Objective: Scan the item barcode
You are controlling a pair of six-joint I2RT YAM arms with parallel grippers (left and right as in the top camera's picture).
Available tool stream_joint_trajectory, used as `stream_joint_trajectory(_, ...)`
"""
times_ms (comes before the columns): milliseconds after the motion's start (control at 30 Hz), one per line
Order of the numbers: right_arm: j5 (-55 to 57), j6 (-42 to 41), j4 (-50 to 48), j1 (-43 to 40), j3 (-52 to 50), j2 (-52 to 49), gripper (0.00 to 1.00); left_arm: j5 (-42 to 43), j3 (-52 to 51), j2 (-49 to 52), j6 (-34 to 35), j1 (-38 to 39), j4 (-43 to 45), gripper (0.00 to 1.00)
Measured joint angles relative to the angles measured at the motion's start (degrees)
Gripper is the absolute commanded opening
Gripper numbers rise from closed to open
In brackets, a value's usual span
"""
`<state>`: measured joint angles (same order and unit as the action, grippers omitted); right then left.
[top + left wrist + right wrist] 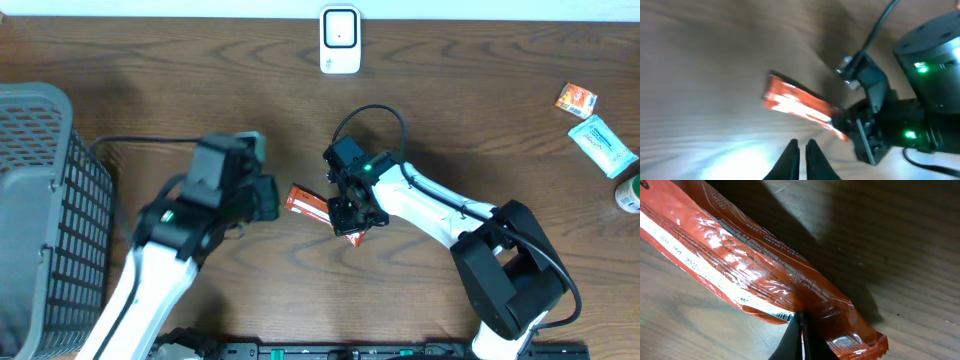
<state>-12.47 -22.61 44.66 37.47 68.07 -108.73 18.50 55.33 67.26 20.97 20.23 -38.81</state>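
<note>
You're working over a dark brown wood-grain table. Your right gripper is clamped tight on a long glossy orange plastic snack wrapper, pinching its edge near one crimped end, where a few small black printed bars show. The wrapper lies at an angle mid-table. Just left of the wrapper, your left gripper points at it, fingers pressed together and apart from it. Well beyond the wrapper, at the far edge, stands a white boxy scanner. Far left of the wrapper sits a grey mesh basket. Far right lie a small orange packet and a pale blue pouch.
</note>
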Motion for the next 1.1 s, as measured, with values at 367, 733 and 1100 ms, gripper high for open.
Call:
stream_joint_trajectory(367,-1.49,-0.02,-0.13,-1.79,-0.24,0.0,0.01,21.79,-0.15,17.46,1.46,-3.67,6.49,0.08)
stream_joint_trajectory(733,-2.14,0.0,-0.17,-1.88,-0.28,0.0,0.01,38.16,-0.15,29.73,-7.1,-10.69,7.74,0.08)
stream_joint_trajectory(1100,-2.51,-0.02,-0.17,-1.88,-0.28,0.0,0.01,41.42,-0.22,39.65,-18.49,-10.71,13.27,0.08)
